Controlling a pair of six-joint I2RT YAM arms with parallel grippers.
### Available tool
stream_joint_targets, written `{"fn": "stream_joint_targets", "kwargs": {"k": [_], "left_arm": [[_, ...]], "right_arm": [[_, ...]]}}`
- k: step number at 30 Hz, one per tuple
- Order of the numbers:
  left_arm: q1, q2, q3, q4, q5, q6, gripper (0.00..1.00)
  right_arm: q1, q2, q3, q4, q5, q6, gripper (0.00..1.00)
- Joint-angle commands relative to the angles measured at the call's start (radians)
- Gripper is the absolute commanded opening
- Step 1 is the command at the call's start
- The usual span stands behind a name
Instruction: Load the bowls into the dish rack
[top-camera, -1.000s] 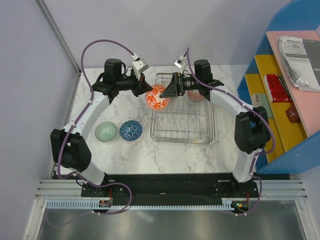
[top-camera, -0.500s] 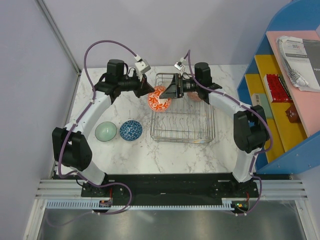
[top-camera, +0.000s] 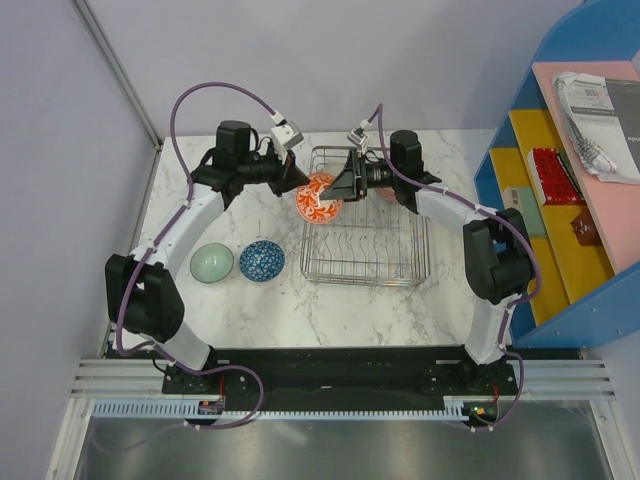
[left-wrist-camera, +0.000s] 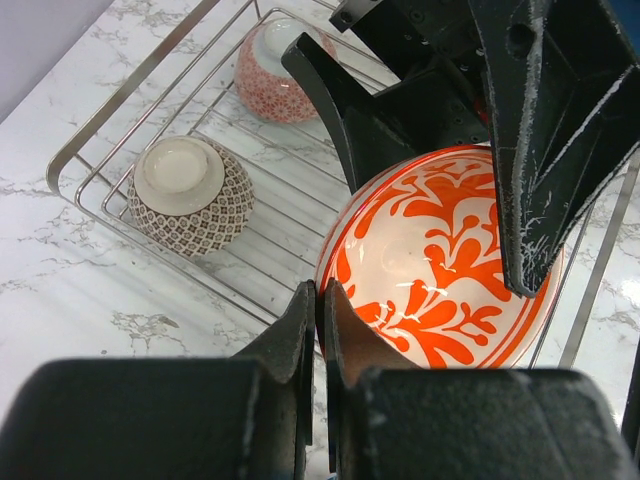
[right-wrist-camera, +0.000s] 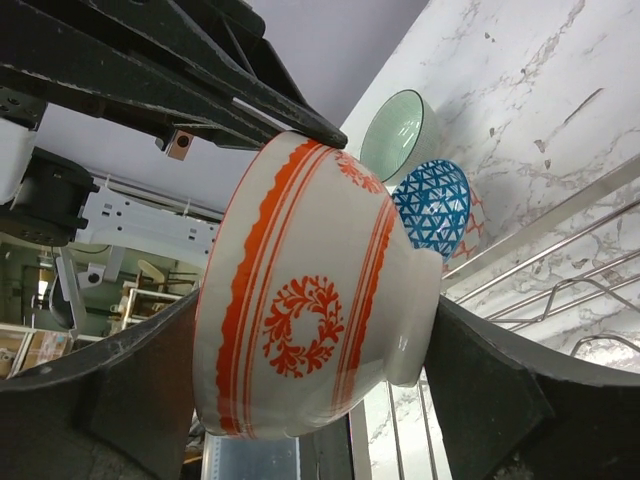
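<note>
Pinching the rim of the orange bowl (top-camera: 318, 198) above the dish rack (top-camera: 366, 283), the left hand (left-wrist-camera: 320, 305) grips it while the right hand (top-camera: 336, 187) straddles it, its clamping impossible to tell.

Past second: orange-and-white patterned ceramic bowl (top-camera: 318, 198), held by left arm at far left edge of silver wire dish rack (top-camera: 365, 282), has edged slightly right, still showing about as much of its inside. Left gripper (left-wrist-camera: 318, 292) has followed rightward, narrowing the gap to right gripper (right-wrist-camera: 320, 310). Left arm's purple cable (top-camera: 205, 88) now arches slightly lower.
</note>
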Motion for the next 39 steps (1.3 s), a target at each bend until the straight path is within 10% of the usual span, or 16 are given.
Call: {"fn": "stream_joint_targets", "kwargs": {"k": [1, 10, 19, 22, 39], "left_arm": [[-0.011, -0.052, -0.011, 0.079, -0.009, 0.016, 0.02], [-0.013, -0.057, -0.018, 0.084, -0.017, 0.022, 0.02], [-0.014, -0.044, -0.01, 0.071, -0.02, 0.024, 0.02], [-0.013, -0.038, -0.01, 0.064, -0.018, 0.025, 0.04], [-0.006, -0.049, -0.01, 0.038, -0.092, -0.002, 1.0]], "right_arm": [[-0.003, 0.017, -0.014, 0.114, -0.046, 0.068, 0.86], [-0.003, 0.028, -0.032, 0.171, -0.054, 0.104, 0.7], [-0.003, 0.016, -0.037, 0.156, -0.033, 0.082, 0.0], [-0.003, 0.011, -0.037, 0.128, -0.025, 0.058, 0.0], [-0.012, 0.007, 0.024, -0.14, 0.087, -0.163, 0.0]]}}
